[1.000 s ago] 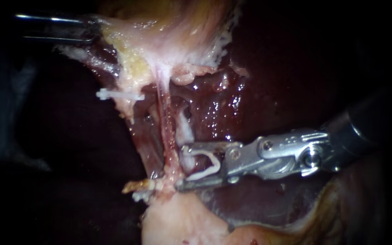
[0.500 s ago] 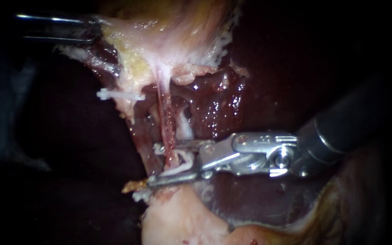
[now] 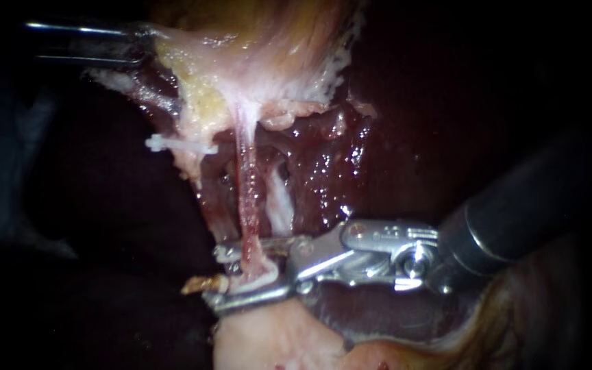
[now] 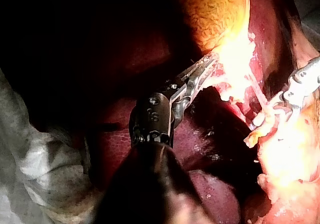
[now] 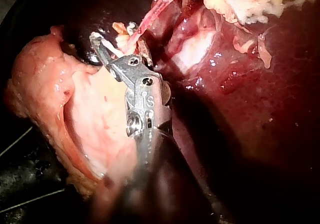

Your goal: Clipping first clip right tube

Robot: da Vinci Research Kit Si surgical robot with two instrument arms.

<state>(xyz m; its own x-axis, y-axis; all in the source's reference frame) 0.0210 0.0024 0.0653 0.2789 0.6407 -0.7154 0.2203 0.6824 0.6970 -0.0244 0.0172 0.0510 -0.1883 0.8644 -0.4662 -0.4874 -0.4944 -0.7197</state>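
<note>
Endoscope view: the right instrument point(image 3: 216, 276) has its claw set across the lower end of the reddish tube point(image 3: 247, 195), its two halves standing apart and holding a white clip point(image 3: 263, 277) that cups the tube. Dark liver point(image 3: 351, 157) lies right of the tube. In the left wrist view, the left instrument point(image 4: 206, 65) has its claw clamped on the gallbladder point(image 4: 215, 9) edge above the tube.
</note>
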